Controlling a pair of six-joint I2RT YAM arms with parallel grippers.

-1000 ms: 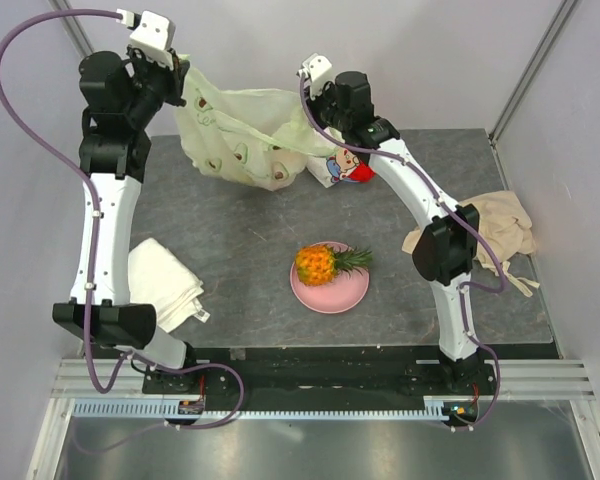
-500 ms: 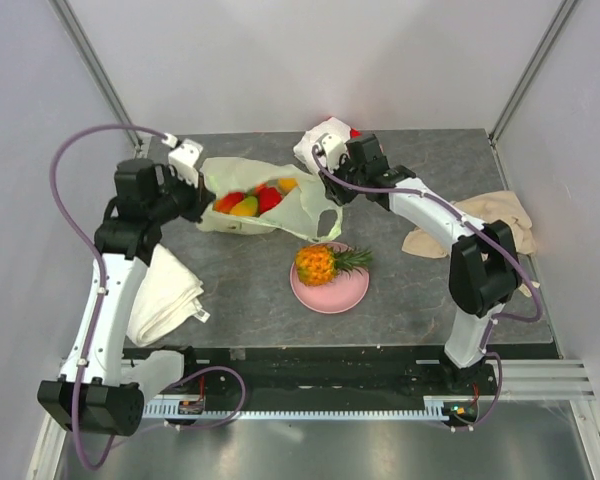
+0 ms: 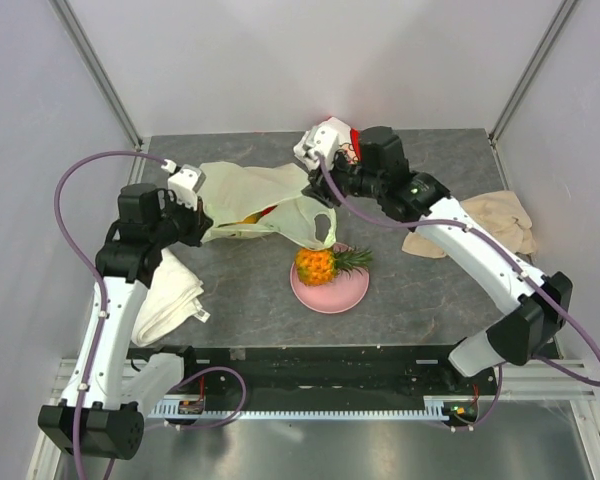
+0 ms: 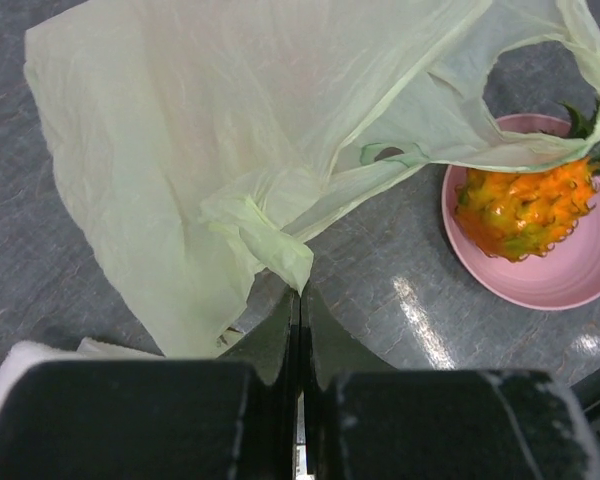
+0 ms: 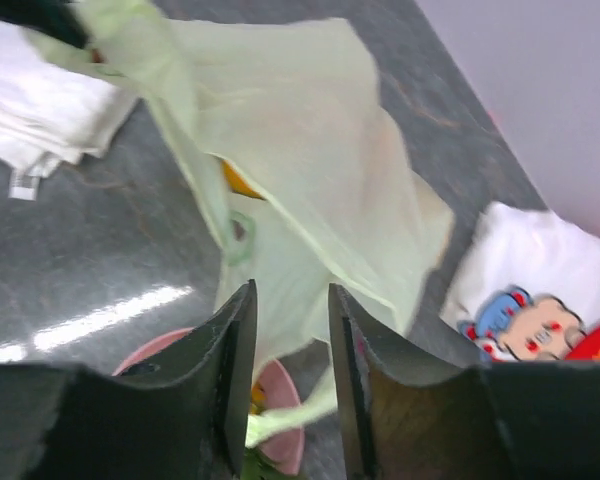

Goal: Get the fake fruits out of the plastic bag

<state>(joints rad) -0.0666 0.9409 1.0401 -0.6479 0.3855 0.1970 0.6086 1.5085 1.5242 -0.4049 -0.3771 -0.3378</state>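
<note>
The left fingers [image 4: 286, 322] stay shut on a bunched fold of the bag [image 4: 210, 150], the pinch sitting at its near edge. The right gripper [image 5: 291, 290] has just let go: its jaws now stand apart with nothing between them, and the bag lies beyond the gap rather than in it.

With that release the bag has come down. A second ago both arms held it stretched high at the back of the table. Half a second ago it hung low with its mouth wide, showing red, yellow and orange fruits inside. Now it sags from the left pinch, its left end held well above the table [image 3: 430, 290], one handle loop draped over the edge of the plate [image 4: 570, 290].

Only a sliver of fruit [image 3: 252, 214] shows at the mouth from above, and the right wrist view catches a small orange patch [image 5: 238, 182] under the film. The pineapple [image 3: 320, 264] is already out, lying on the plate. The pouch [image 5: 540, 290] sits behind the bag, a towel [image 3: 165, 290] to its left, a cloth [image 3: 500, 222] far right.

So the right gripper looks free to reach in. But the mouth has sagged almost shut, and it probably needs lifting open by the left pinch before any fruit can be grabbed cleanly.
</note>
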